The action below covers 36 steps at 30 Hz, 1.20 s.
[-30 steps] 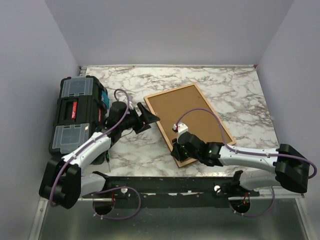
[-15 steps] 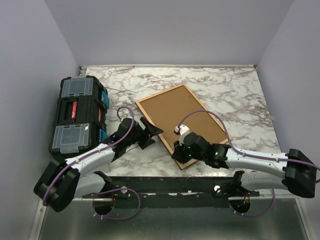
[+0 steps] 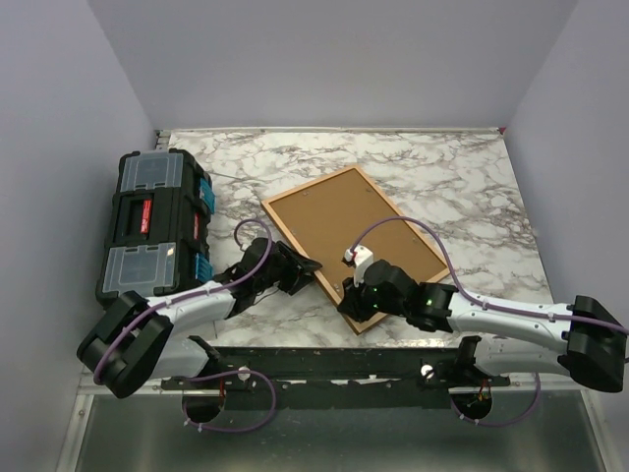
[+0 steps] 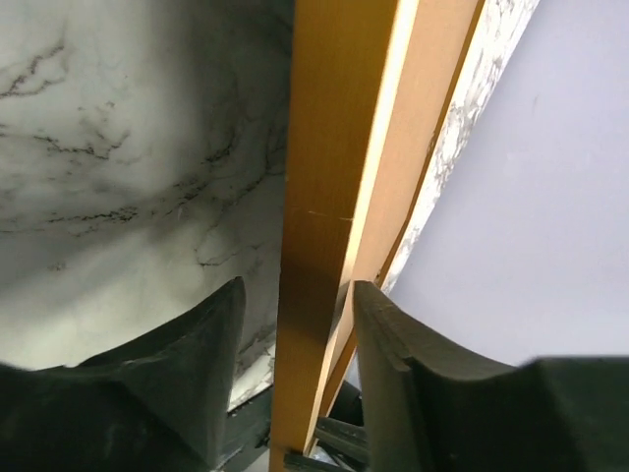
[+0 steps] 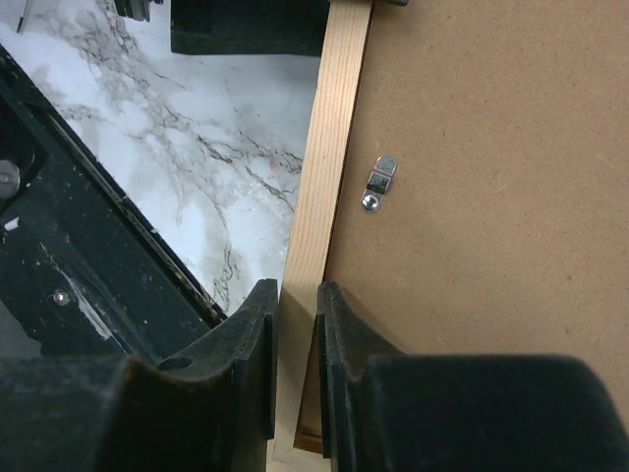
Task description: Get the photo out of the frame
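Both grippers are sitting at the frame (image 3: 310, 185), which is lying backing board (image 3: 344, 221) up at centre of the top view. At its lower corner the right gripper (image 5: 297, 295) is clamping the rail. On the left rail the left gripper (image 4: 295, 295) is straddling, jaws spread, not pinching.

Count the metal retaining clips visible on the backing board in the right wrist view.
1. The clip sits on the backing board beside the frame rail, just ahead of the right gripper, whose jaws straddle that rail. Others may lie outside this view.
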### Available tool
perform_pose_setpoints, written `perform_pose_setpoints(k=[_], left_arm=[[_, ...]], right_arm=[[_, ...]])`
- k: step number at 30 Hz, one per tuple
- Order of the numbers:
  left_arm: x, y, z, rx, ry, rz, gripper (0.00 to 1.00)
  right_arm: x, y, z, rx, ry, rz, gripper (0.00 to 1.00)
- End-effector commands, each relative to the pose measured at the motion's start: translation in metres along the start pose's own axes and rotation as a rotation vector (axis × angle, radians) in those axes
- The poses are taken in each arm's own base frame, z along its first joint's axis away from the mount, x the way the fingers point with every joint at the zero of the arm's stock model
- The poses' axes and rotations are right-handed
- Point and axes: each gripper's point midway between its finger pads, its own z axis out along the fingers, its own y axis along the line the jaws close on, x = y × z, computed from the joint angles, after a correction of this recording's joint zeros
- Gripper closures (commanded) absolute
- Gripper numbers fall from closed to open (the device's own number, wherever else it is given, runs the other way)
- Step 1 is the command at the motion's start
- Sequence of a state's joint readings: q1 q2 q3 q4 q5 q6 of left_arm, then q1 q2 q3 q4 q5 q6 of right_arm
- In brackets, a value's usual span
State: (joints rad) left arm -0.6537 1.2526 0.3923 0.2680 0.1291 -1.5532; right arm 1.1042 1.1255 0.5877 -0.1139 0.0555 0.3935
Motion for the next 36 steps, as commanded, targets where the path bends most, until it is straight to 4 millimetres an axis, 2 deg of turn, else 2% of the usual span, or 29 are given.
perform_pose_setpoints(k=[1, 9, 10, 11, 15, 17, 19, 23, 26, 31, 32, 36], left_arm=[[-0.009, -0.014, 0.005, 0.019, -0.061, -0.032, 0.57], [-0.009, -0.007, 0.006, -0.019, -0.063, 0.003, 0.94], [-0.009, -0.007, 0.005, -0.022, -0.058, 0.010, 0.98], [-0.009, -0.008, 0.005, -0.026, -0.057, 0.017, 1.00], [-0.009, -0.007, -0.002, -0.079, -0.059, 0.032, 1.00], [-0.010, -0.003, -0.009, -0.141, -0.070, 0.013, 1.00], [-0.011, -0.003, -0.017, -0.184, -0.077, 0.008, 1.00], [-0.014, -0.014, -0.033, -0.208, -0.100, -0.004, 1.00], [-0.019, -0.019, -0.042, -0.234, -0.124, 0.000, 1.00], [-0.019, -0.024, -0.047, -0.248, -0.118, -0.023, 1.00], [-0.014, -0.026, -0.049, -0.245, -0.092, -0.034, 1.00], [-0.017, -0.036, -0.057, -0.227, -0.111, -0.038, 1.00]], right_arm=[[-0.036, 0.021, -0.008, -0.084, -0.096, -0.046, 1.00], [-0.035, 0.009, -0.008, 0.007, -0.033, -0.037, 0.98], [-0.037, 0.006, -0.010, 0.033, -0.031, -0.027, 0.93], [-0.037, 0.004, -0.012, 0.050, -0.016, -0.027, 0.84], [-0.042, 0.003, -0.023, 0.137, -0.007, -0.058, 0.40], [-0.045, 0.003, -0.028, 0.202, 0.000, -0.089, 0.28], [-0.045, 0.001, -0.032, 0.284, 0.006, -0.136, 0.21], [-0.041, 0.001, -0.035, 0.398, -0.014, -0.267, 0.15], [-0.043, 0.012, -0.035, 0.436, -0.044, -0.355, 0.12], [-0.043, 0.028, -0.028, 0.544, -0.009, -0.471, 0.08], [-0.042, 0.029, -0.027, 0.581, 0.007, -0.494, 0.08], [-0.038, 0.022, -0.035, 0.771, 0.023, -0.578, 0.07]])
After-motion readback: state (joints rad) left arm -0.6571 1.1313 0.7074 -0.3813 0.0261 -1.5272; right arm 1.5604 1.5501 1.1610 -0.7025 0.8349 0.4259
